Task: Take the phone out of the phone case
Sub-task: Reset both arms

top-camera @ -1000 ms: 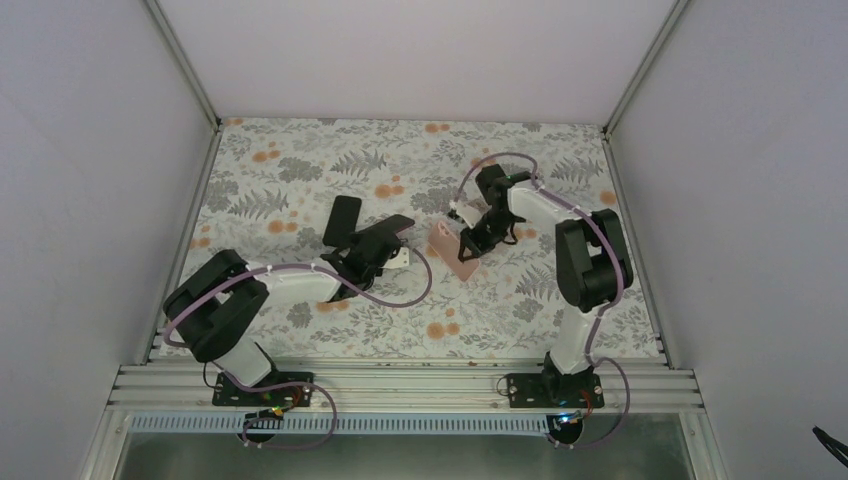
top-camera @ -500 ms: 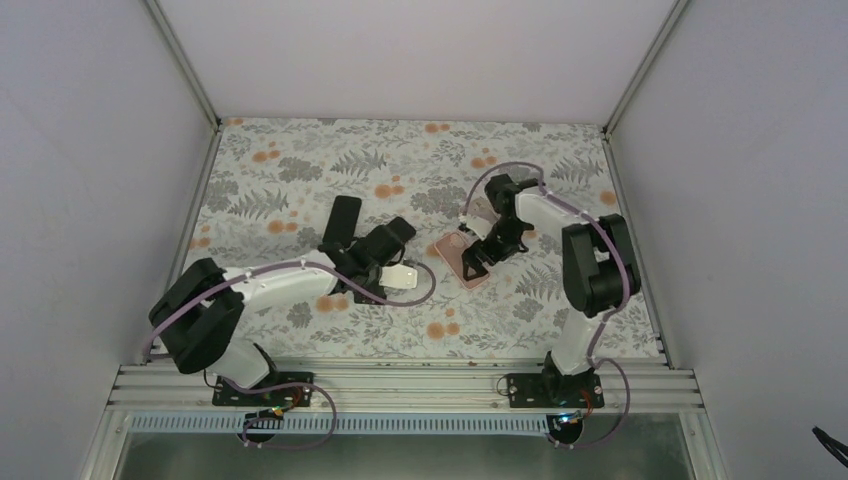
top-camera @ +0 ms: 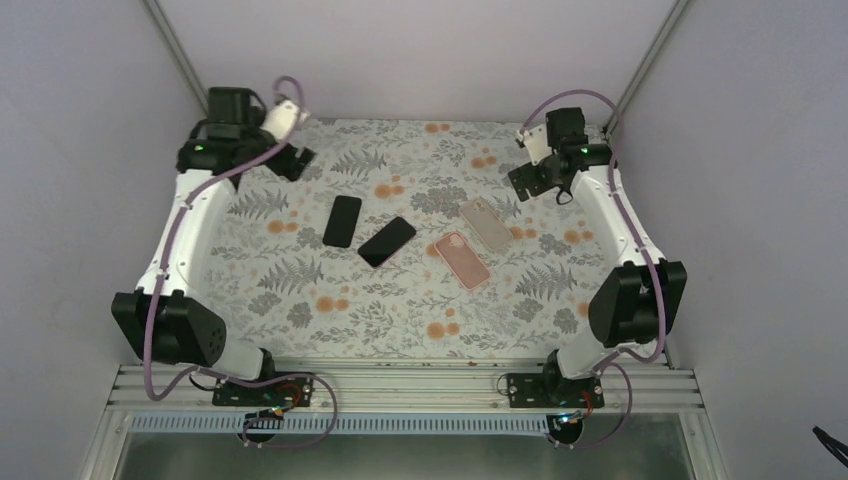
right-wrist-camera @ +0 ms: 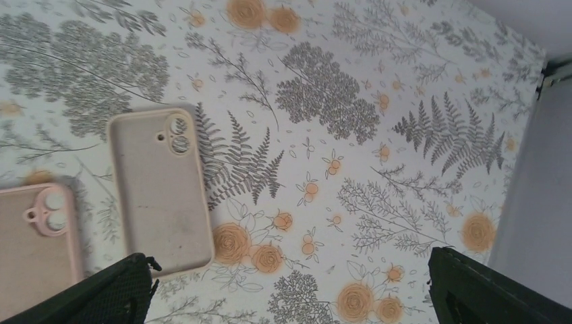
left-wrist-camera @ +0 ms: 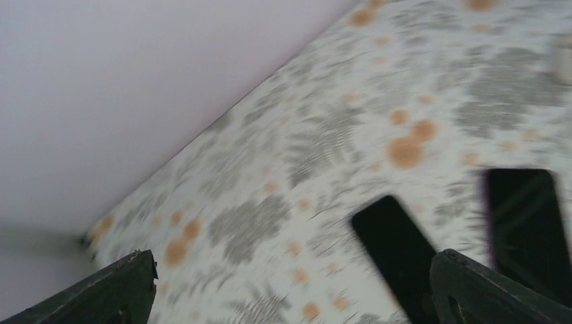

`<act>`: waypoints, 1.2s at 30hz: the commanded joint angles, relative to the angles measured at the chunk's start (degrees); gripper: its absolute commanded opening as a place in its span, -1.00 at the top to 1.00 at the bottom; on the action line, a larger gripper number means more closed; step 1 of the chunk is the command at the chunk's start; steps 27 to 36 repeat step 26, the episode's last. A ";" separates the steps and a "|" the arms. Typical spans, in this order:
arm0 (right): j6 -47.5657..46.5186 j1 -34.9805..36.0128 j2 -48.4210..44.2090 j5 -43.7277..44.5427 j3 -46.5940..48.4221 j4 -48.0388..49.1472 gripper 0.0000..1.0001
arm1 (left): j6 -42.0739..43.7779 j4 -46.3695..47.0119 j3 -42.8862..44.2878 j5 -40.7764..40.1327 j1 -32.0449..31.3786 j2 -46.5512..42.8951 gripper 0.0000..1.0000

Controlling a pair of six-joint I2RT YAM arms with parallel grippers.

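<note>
Found far phone (top-camera: 342, 221) and near phone (top-camera: 387, 241) bare, flat mid-surface (top-camera: 300, 290). Spotted pink case (top-camera: 463, 260) and beige case (top-camera: 487, 223) empty to their right. Judged phones rigid, slick, thin: pinch across long edges. Saw left gripper (left-wrist-camera: 293, 256) and right gripper (right-wrist-camera: 291, 256) wide open, empty.

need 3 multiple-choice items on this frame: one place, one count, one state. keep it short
1. Where is the pink case?
A) flat on the table, beside the beige case
B) stacked on the other case
C) in a gripper

2. How many black phones lie on the table?
A) one
B) two
C) three

3. What state are the left gripper and right gripper in?
A) both open, empty
B) both shut on cases
C) one shut on a phone

Answers:
1 A, the top view shows the two cases side by side on the cloth.
2 B, two dark slabs lie left of the cases.
3 A, each wrist view shows fingers wide apart with nothing between.
</note>
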 commanded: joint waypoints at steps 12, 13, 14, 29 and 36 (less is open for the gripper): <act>7.70 -1.79 -2.21 10.02 -12.87 24.91 -1.00 | -9.87 6.82 -8.83 0.32 18.25 -6.64 -1.00; 8.18 -2.40 -2.06 10.78 -13.22 25.56 -1.00 | -10.05 6.77 -8.98 0.87 18.33 -6.56 -1.00; 8.66 -3.06 -1.69 11.13 -13.30 25.62 -1.00 | -10.08 6.56 -8.94 1.30 18.35 -6.47 -1.00; 6.63 -5.28 -4.15 7.07 -16.49 27.63 -1.00 | -10.52 4.89 -6.71 2.09 18.43 -5.48 -1.00; 6.63 -5.28 -4.15 7.07 -16.49 27.63 -1.00 | -10.52 4.89 -6.71 2.09 18.43 -5.48 -1.00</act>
